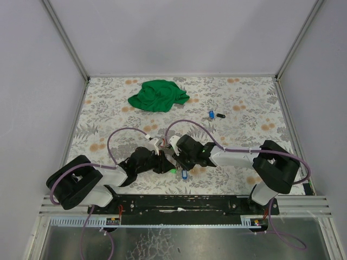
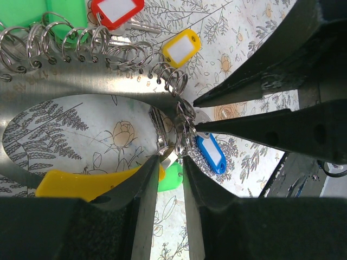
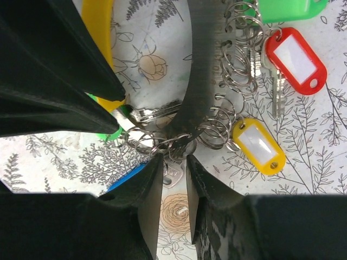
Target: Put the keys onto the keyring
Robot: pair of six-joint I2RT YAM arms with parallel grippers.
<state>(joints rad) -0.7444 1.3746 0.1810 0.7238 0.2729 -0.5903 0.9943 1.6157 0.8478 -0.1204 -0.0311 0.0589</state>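
Left hand, fingers drawn nearly together, pinches a green-tagged key right against the broad metal keyring just ahead of its fingertips. Right hand, facing it tip to tip from the opposite side, is closed narrowly on a small split ring at the keyring's edge, with a blue-tagged key just beneath its fingers. A red-tagged key and a yellow-tagged key, linked to the keyring, lie on the flowered worktop beyond both hands, while a green cloth and a loose blue key sit well farther out.
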